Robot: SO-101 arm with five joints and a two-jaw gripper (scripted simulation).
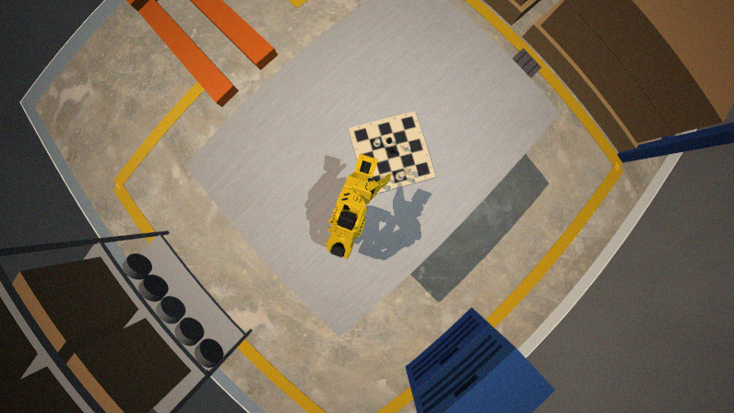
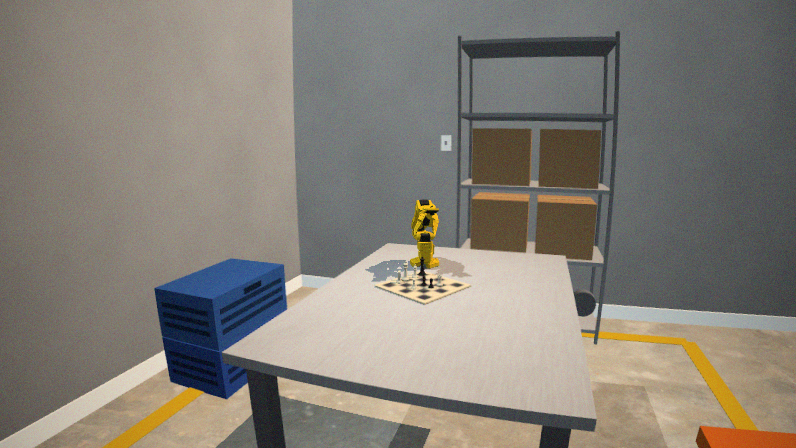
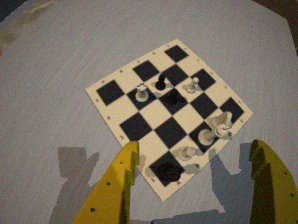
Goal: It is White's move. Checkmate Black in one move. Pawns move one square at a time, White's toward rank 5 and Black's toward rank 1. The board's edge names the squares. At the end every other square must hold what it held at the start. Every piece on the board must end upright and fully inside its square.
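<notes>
The small chessboard [image 1: 396, 151] lies on the grey table, just beyond my yellow arm [image 1: 351, 210]. In the wrist view the board [image 3: 169, 119] holds several white pieces, among them a white piece [image 3: 141, 92] at the far left and a cluster [image 3: 212, 132] on the right. A black piece [image 3: 160, 83] stands near the far side and another black piece [image 3: 170, 172] near the close corner. My gripper [image 3: 194, 152] hangs high above the board's near edge, open, with nothing between the fingers. It also shows in the overhead view [image 1: 382, 180].
A blue crate [image 2: 222, 322] stands beside the table's left side. A metal shelf with cardboard boxes [image 2: 534, 189] stands behind the table. The board sits near the table's far end, close to the arm's base [image 2: 424, 258].
</notes>
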